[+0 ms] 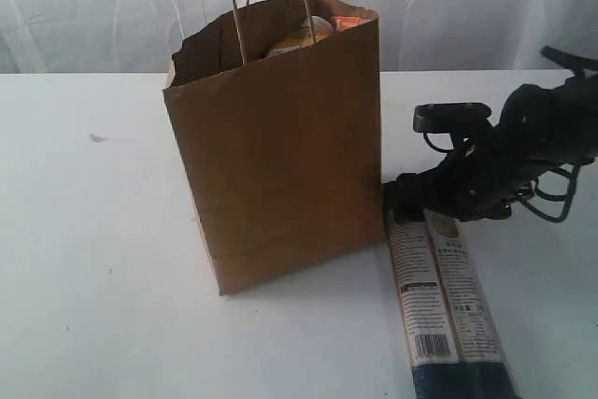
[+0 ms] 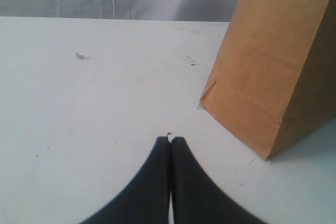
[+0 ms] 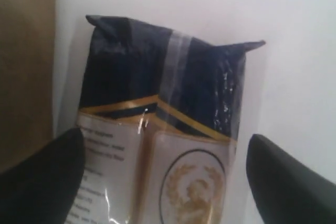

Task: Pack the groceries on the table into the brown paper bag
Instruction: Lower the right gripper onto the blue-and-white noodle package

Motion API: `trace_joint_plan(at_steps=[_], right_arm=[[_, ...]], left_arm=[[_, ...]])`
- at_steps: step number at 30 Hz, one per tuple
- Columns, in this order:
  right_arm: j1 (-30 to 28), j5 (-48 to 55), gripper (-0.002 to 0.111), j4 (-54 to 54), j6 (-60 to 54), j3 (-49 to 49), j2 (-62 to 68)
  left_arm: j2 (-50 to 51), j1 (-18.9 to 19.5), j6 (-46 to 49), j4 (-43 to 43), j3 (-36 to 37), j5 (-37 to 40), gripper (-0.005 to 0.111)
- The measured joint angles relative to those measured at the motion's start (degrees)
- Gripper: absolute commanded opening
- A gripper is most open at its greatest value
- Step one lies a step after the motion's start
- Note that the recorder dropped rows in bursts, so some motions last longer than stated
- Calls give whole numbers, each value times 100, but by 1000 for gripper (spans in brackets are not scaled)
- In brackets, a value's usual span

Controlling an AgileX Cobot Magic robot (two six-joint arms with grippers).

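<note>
The brown paper bag (image 1: 280, 147) stands upright mid-table, with groceries (image 1: 308, 35) poking out of its ragged top. The long dark pasta pack (image 1: 447, 301) lies flat on the white table (image 1: 93, 249), just right of the bag. My right gripper (image 1: 411, 198) hovers low over the pack's far end. In the right wrist view it (image 3: 163, 161) is open, its fingers (image 3: 47, 171) straddling the pasta pack (image 3: 168, 108), with the bag (image 3: 26, 66) beside it. My left gripper (image 2: 170, 141) is shut on nothing, well above the table, with the bag's corner (image 2: 262, 77) close by.
A white curtain (image 1: 112, 7) hangs behind the table. A small scrap (image 1: 97, 137) lies on the table's left part, also seen as a scrap (image 2: 80, 55) in the left wrist view. The pasta pack runs off the exterior view's bottom edge.
</note>
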Motion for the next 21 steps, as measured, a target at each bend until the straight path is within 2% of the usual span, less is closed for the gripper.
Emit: trace_joint_plan(at_steps=[1, 3, 4, 5, 6, 7, 8, 12, 16, 18, 19, 21], right_arm=[[0, 11, 70, 10, -11, -30, 75], [-12, 28, 57, 49, -70, -114, 229], [-12, 28, 41, 61, -85, -126, 256], [-35, 28, 31, 100, -98, -138, 291], [-61, 28, 12, 109, -98, -138, 295], [-143, 51, 4, 137, -98, -138, 295], [-198, 51, 0, 135, -98, -141, 284], [-663, 64, 0, -561, -98, 178, -53], [-853, 297, 3, -1001, 6, 591, -595], [-853, 406, 26, -1059, 18, 660, -758], [-840, 438, 46, -1059, 18, 661, -792], [-783, 475, 69, -1059, 18, 661, -802]], left_arm=[[0, 0, 0, 0, 0, 0, 0], [0, 0, 0, 0, 0, 0, 0], [0, 0, 0, 0, 0, 0, 0], [0, 0, 0, 0, 0, 0, 0], [0, 0, 0, 0, 0, 0, 0], [0, 0, 0, 0, 0, 0, 0], [0, 0, 0, 0, 0, 0, 0], [0, 0, 0, 0, 0, 0, 0], [0, 0, 0, 0, 0, 0, 0], [0, 0, 0, 0, 0, 0, 0], [0, 0, 0, 0, 0, 0, 0], [0, 0, 0, 0, 0, 0, 0]])
